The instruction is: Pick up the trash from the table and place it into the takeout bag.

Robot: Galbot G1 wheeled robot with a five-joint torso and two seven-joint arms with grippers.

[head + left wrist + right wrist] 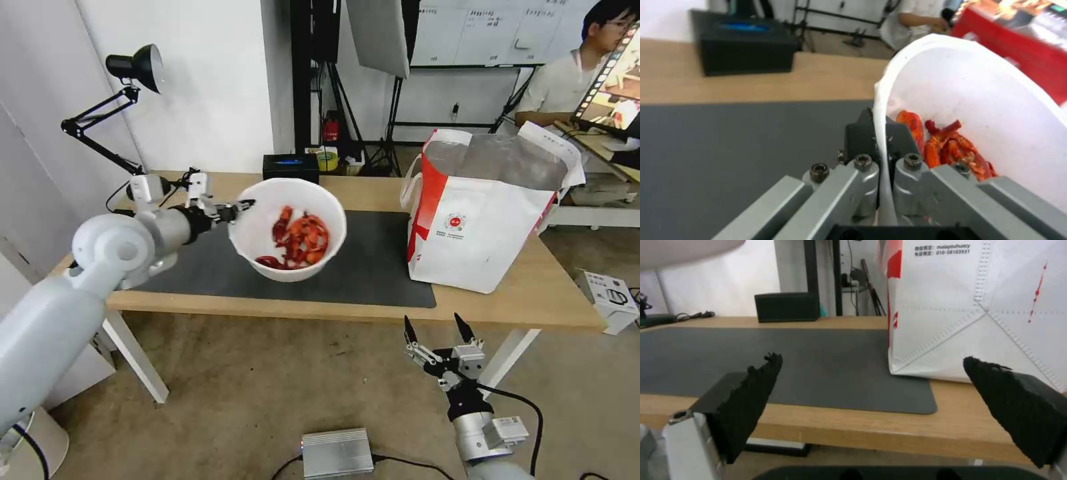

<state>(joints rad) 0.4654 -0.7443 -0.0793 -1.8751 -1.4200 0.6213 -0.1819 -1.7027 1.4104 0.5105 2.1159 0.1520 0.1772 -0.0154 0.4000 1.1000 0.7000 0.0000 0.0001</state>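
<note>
Bowl [288,229] of red shells hangs tilted over the mat [373,267], its rim pinched by the left gripper [235,210]. Right gripper [437,330] waits wide open and empty below the table's [533,293] near edge, bag [483,220] at right.

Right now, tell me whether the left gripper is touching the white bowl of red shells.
Touching. The left wrist view shows the left gripper clamping the white bowl's rim.

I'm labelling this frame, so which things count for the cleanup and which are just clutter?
Job:
- white bowl of red shells, pinched at its rim by left gripper
- white takeout bag with red side
- light-wood table

Clutter:
- small black box
- black desk lamp
</note>
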